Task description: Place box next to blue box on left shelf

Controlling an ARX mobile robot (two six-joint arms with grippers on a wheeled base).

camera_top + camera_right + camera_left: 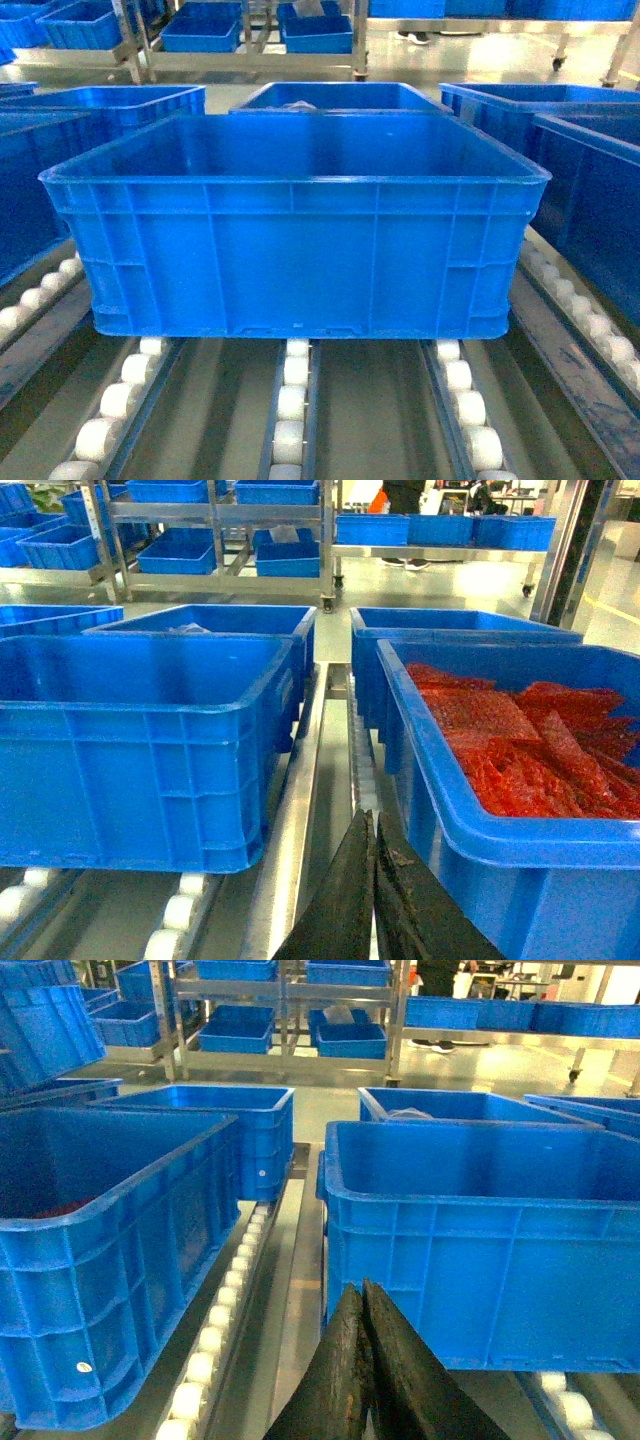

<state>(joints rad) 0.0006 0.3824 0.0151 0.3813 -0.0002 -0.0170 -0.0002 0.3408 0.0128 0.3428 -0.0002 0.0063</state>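
Head view: one box (pixel 296 240), three roller tracks (pixel 291 400).

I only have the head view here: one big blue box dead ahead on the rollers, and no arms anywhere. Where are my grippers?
Observer: Both are low, one at each side of the box. The left gripper is shut, pointing into the gap off its left corner.
Operator: And the right one?
Observer: The right gripper is shut too, in the gap between the box and the crate on the right.
Operator: That crate's inside is hidden from me. Anything in it?
Observer: Yes, a pile of red plastic bags.
Operator: Is either gripper holding the box?
Observer: No. Both sit clear of its walls with nothing between the fingers.
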